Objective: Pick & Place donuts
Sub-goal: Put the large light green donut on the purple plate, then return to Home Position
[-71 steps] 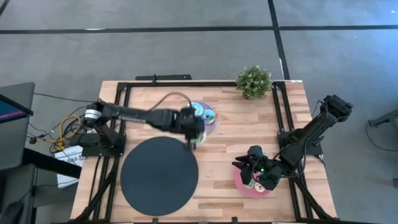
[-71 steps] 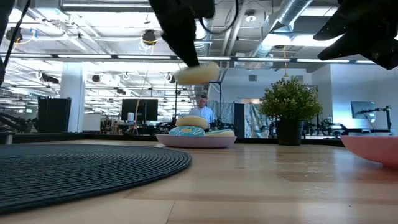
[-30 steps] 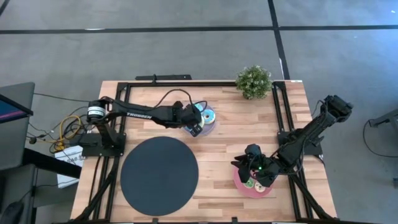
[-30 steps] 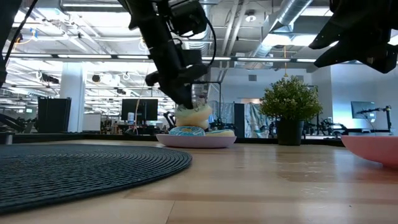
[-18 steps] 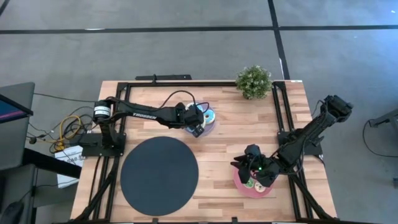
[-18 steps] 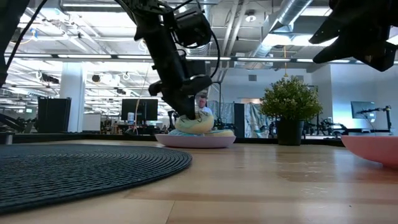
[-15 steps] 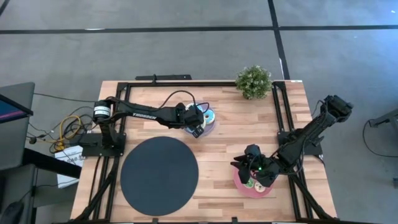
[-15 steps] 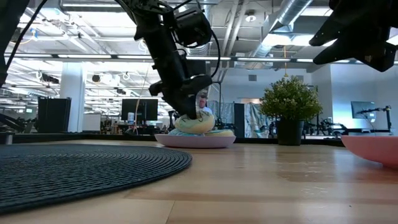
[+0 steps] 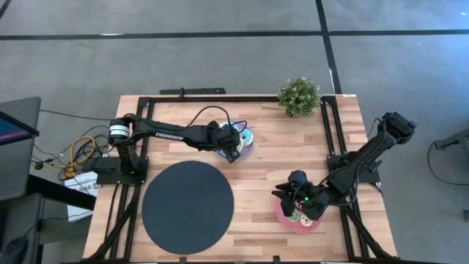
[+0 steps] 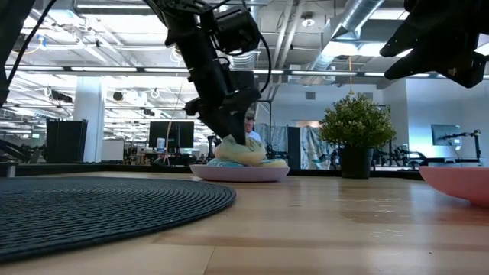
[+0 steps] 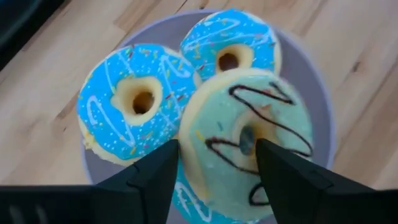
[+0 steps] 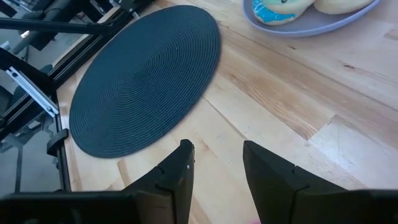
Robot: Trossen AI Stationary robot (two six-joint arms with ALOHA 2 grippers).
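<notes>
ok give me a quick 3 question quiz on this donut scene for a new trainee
1. True or false: the left gripper is over the lavender plate.
2. Which donut lies between the left gripper's fingers in the left wrist view? A) pale green donut with dark squiggles B) blue sprinkled donut C) a purple one
3. Fill in: the right gripper hangs over the ____ plate.

Key: 1 true; 2 A, fingers apart on either side of it as it lies on the pile; 3 pink.
</notes>
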